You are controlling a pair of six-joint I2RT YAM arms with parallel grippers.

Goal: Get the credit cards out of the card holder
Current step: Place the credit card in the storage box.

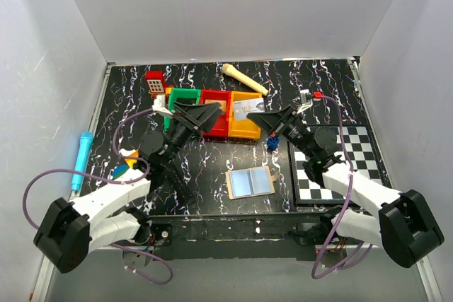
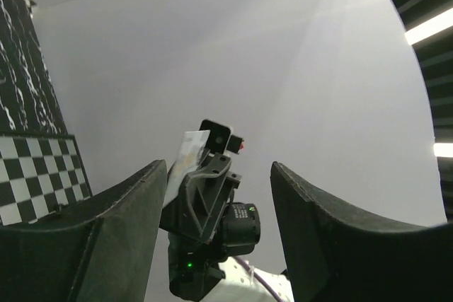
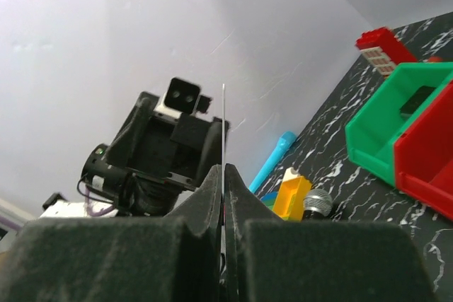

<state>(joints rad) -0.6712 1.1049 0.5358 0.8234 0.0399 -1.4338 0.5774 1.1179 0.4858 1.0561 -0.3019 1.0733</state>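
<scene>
The card holder [image 1: 249, 183] lies open on the black table near the front, its pale blue-grey lining facing up. My right gripper [image 1: 256, 118] is raised above the bins and shut on a pale credit card [image 1: 245, 109]. In the right wrist view the card [image 3: 224, 118] stands edge-on, pinched between the shut pads [image 3: 212, 189]. My left gripper [image 1: 212, 115] is open and empty, raised, and faces the right gripper a short way off. In the left wrist view its fingers [image 2: 106, 238] frame the right gripper [image 2: 205, 175] and the card [image 2: 185, 157].
Green [image 1: 182, 98], red [image 1: 214, 97] and yellow [image 1: 245, 131] bins stand mid-table. A chequered board [image 1: 354, 139] lies at the right, a blue torch [image 1: 82, 157] at the left. A red toy brick [image 1: 156, 81] and a wooden piece [image 1: 244, 78] lie at the back.
</scene>
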